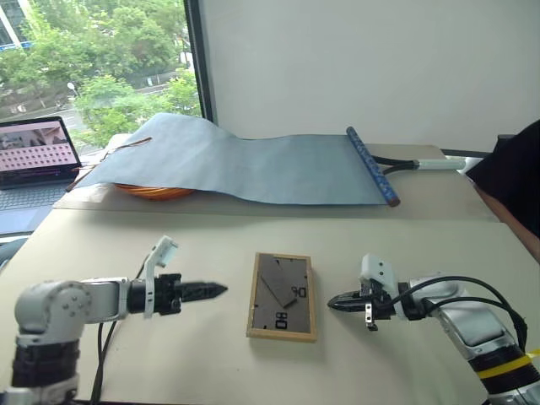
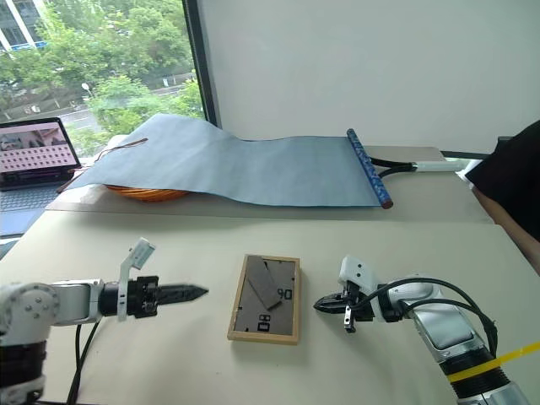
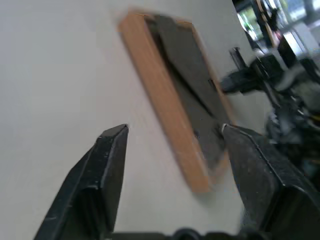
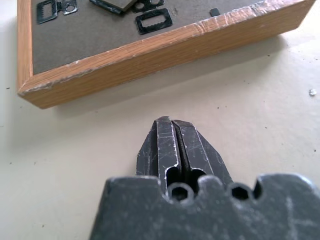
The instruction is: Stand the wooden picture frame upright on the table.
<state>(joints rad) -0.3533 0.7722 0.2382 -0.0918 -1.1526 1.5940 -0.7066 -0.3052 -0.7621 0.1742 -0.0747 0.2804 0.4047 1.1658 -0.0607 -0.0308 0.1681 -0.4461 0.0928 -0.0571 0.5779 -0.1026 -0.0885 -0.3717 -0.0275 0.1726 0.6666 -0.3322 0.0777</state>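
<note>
1. Right in the middle of the tabletop (image 1: 405, 371) lies one wooden picture frame (image 1: 283, 296), flat, dark backing up, so the picture side faces down. Its fold-out stand (image 1: 278, 287) looks folded against the backing, though I can't be sure from these angles.

2. Two claws flank it, one per side. My guess is they're set up like that to come at the frame from both long edges.

3. Left claw (image 1: 218, 289) hovers just beside the frame's left edge, not touching. In its wrist view the two fingers (image 3: 107, 170) stand wide apart with the wooden edge between and beyond them, holding nothing.

4. Right claw (image 4: 172, 145) is pinched fully together, empty, tip low over the tabletop and near the frame's right edge without contact. Closed like that it reads more as a poker or a stop than a grabber, probably to brace or lift the edge.

5. Counting up: one frame, two claws, one blue-grey rolled mat (image 1: 253, 164) spread along the far side, one laptop (image 1: 34, 160) at the far left. A person's dark sleeve (image 1: 510, 181) shows at the right edge.

6. Frame isn't upright yet, so the job is basically all still ahead.
</note>
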